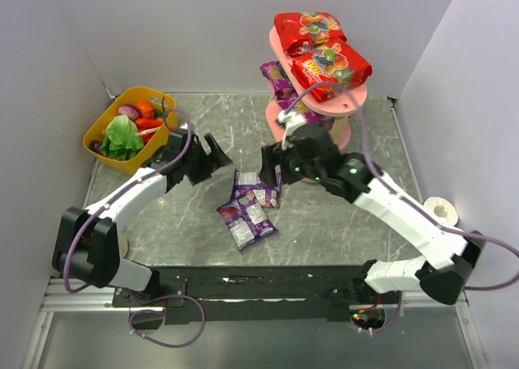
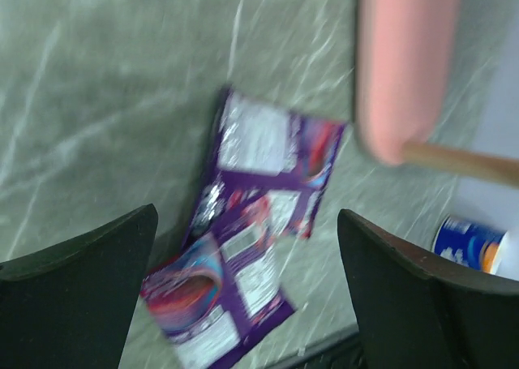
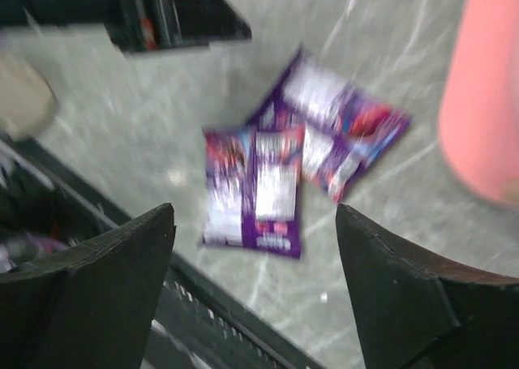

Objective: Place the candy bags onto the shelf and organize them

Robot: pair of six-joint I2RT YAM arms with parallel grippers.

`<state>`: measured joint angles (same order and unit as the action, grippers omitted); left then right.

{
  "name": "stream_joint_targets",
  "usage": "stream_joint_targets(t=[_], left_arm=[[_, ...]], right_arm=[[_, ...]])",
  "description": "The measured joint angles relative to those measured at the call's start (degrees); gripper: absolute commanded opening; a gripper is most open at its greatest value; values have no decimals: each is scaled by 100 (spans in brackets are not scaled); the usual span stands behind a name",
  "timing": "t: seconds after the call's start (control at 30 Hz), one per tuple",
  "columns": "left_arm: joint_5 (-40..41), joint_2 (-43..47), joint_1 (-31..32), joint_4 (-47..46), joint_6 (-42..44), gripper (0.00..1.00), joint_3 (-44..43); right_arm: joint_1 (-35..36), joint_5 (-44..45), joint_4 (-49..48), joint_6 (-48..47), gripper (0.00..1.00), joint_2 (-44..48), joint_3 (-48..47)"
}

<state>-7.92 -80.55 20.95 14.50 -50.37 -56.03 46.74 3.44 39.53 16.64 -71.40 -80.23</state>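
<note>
A loose cluster of purple candy bags (image 1: pixel 250 207) lies flat on the table between my two grippers. The pink shelf (image 1: pixel 342 104) stands at the back right. Two red candy bags (image 1: pixel 328 61) lie on its top board, and more purple bags (image 1: pixel 276 77) are on the tier below. My left gripper (image 1: pixel 217 154) hovers open just left of the cluster, with the bags (image 2: pixel 243 223) below its empty fingers. My right gripper (image 1: pixel 270 168) is open and empty above the cluster's right side, and the bags (image 3: pixel 255 190) show ahead of its fingers.
A yellow basket (image 1: pixel 101 126) of toy vegetables sits at the back left. A blue tub with a white lid (image 1: pixel 442 211) rests by the right wall. The pink shelf board (image 2: pixel 401 61) looms close in the left wrist view, and the shelf (image 3: pixel 482 101) also fills the right edge of the right wrist view.
</note>
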Motion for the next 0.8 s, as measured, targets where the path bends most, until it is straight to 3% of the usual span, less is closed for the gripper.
stream_joint_targets(t=[0.3,0.6,0.8], left_arm=[[-938,-1220,-271,-52,144,93,181],[-1342,-1805,-289,-223,186,87,157],[-1648,-1956,-284,-411,212,84,125]], right_arm=[[205,-796,-216,-66,73,-1172,831],[428,-1152,-439,-153,68,-2389,925],[527,-1172,-544,-151,66,-2581,1314]])
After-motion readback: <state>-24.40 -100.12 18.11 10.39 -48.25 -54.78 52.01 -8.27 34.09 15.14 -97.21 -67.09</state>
